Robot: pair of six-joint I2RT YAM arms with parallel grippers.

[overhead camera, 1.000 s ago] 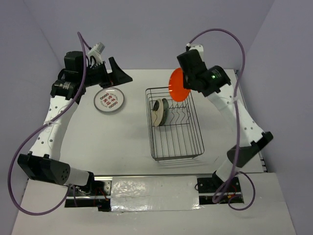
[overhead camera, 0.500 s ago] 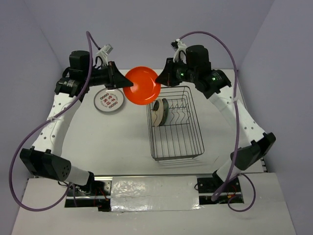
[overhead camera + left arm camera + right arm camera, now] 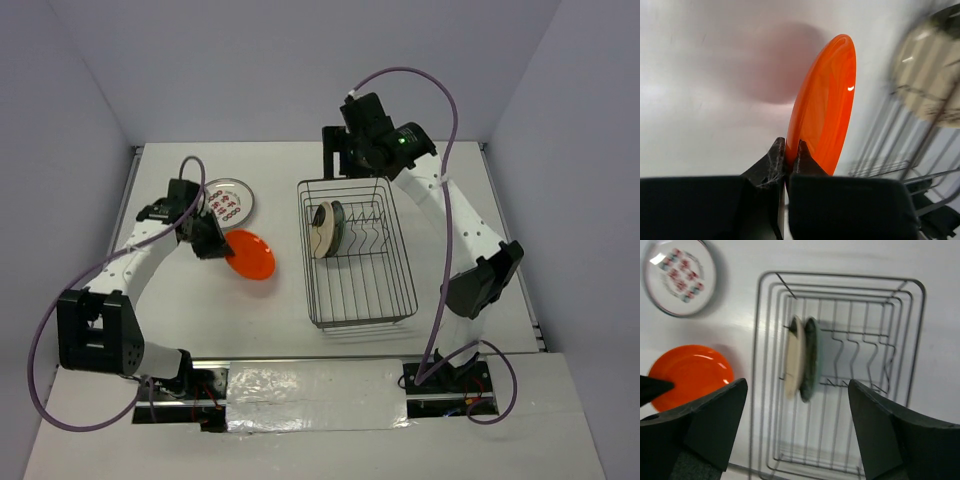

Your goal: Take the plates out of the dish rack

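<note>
White counter (image 3: 230, 320) carries the dish rack (image 3: 362, 290), two plates (image 3: 795, 356) upright inside. Left hand (image 3: 788, 154) pinches the orange plate (image 3: 826, 105) by its rim; right hand (image 3: 794, 387) hangs spread above the rack.

No text, label, brand or number showing legibly anywhere except red Chinese characters on one plate.

Appearing on the round white plate with a grey rim (image 3: 223, 203) as red Chinese characters with small motifs above and below; glowing as a plain small green light (image 3: 402, 140) on the right arm's black wrist housing, not spelling any sign.
</note>
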